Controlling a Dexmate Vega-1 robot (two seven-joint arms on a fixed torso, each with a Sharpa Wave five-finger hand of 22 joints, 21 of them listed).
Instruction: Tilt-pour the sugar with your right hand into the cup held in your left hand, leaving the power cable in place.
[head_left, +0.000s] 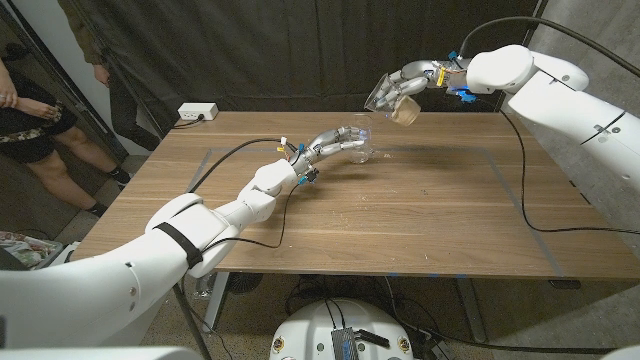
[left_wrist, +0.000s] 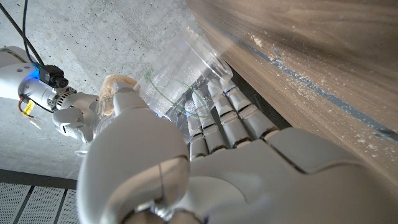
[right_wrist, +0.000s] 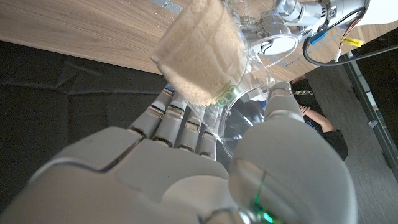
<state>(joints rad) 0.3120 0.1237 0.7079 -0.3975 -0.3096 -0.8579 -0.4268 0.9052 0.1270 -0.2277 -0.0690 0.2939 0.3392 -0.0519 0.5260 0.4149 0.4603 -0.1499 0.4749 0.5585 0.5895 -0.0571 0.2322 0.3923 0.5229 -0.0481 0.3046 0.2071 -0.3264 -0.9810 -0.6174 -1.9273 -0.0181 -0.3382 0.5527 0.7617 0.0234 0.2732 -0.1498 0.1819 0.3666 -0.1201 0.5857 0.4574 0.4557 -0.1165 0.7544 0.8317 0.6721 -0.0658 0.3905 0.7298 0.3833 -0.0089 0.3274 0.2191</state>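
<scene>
So the right hand (head_left: 418, 77) is up over the far side of the bench (head_left: 420, 215), fingers wrapped around a clear plastic cup of sugar (head_left: 398, 105) that's tipped over on its side, with the brown sugar (right_wrist: 199, 59) piled against the bottom end. The left hand (head_left: 335, 144) is gripping the empty clear cup (head_left: 362, 143) near the middle of the bench, just below and left of the tilted one. A black power cable (head_left: 215, 168) runs across the bench on the left, up toward a white power strip (head_left: 197, 113) at the far left corner.
</scene>
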